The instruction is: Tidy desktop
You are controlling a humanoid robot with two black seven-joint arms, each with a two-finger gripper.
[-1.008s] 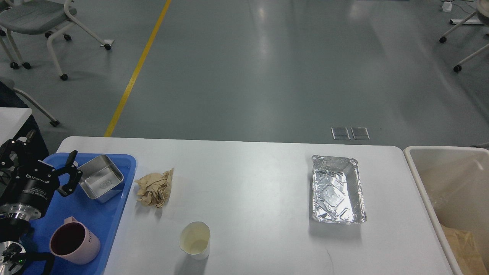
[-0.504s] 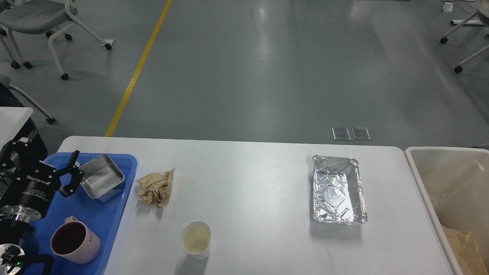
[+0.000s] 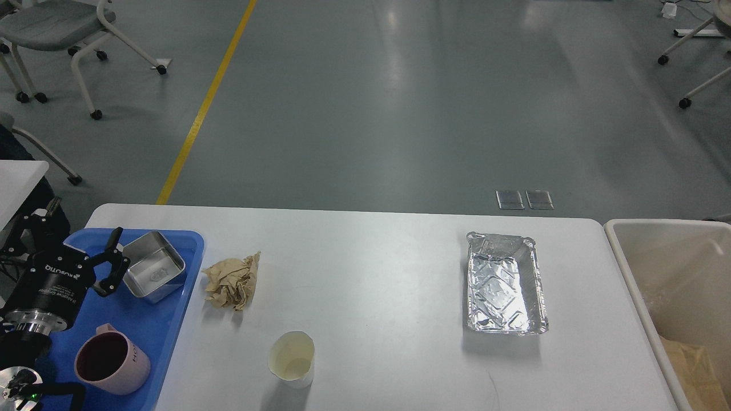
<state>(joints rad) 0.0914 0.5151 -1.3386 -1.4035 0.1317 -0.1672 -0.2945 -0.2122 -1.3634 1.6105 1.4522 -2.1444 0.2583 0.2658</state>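
Slightly nearer the tin now, the left gripper (image 3: 85, 251) has crept rightward over the tray (image 3: 165, 337); its fingers are spread, holding nothing; the tin (image 3: 153, 273) sits just beside its right finger, the mug (image 3: 111, 361) nearer me; beyond the tray, on the desktop (image 3: 377, 274), lie the paper wad (image 3: 233, 281), cup (image 3: 292, 358) and foil pan (image 3: 505, 284); the right gripper is out of sight. Best swing clear of the tin, then descend squarely over the wad.

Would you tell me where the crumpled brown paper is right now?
In the head view, the crumpled brown paper lies on the desktop at left, just right of the blue tray.
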